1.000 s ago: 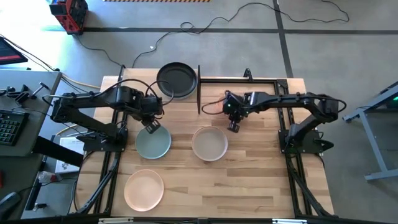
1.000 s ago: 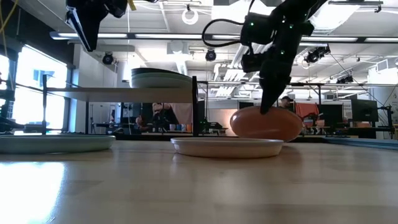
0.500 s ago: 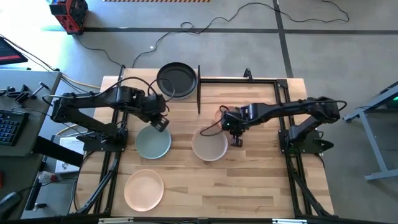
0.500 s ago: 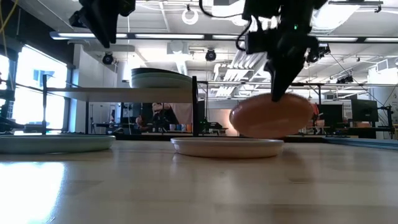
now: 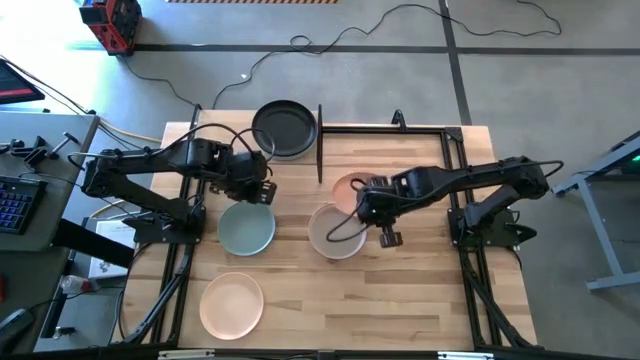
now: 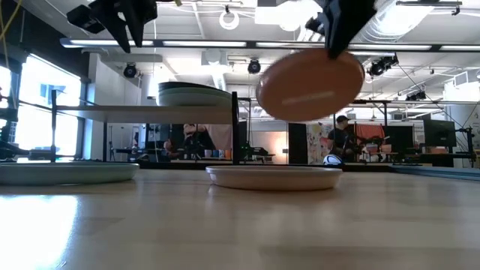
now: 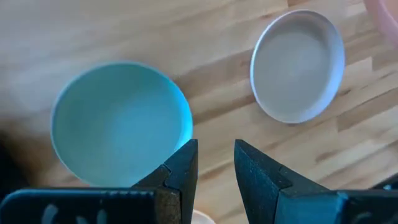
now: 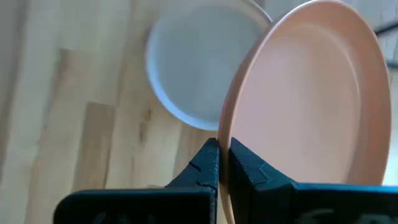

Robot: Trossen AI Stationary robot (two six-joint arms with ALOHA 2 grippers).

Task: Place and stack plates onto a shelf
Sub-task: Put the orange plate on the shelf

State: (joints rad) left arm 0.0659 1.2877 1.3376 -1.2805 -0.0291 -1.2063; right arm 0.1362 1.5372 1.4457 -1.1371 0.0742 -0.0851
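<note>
One salmon plate [image 8: 305, 106] is clamped by its rim in the right gripper [image 8: 222, 163], held tilted in the air above the beige plate [image 5: 336, 232] on the counter [image 5: 400, 290]. The left gripper [image 7: 211, 163] hovers with its fingers slightly apart and nothing between them — the pale green plate [image 7: 118, 121] lies just below it. Beyond it, a black plate [image 5: 284, 128] tops a small stack on the shelf [image 6: 150, 112], so stacking looks partly done. Left to do, as far as I can judge: the salmon, beige, pale green and peach plate [image 5: 231, 304]. All are round, shallow and matte with low raised rims; the counter is pale planked wood.
</note>
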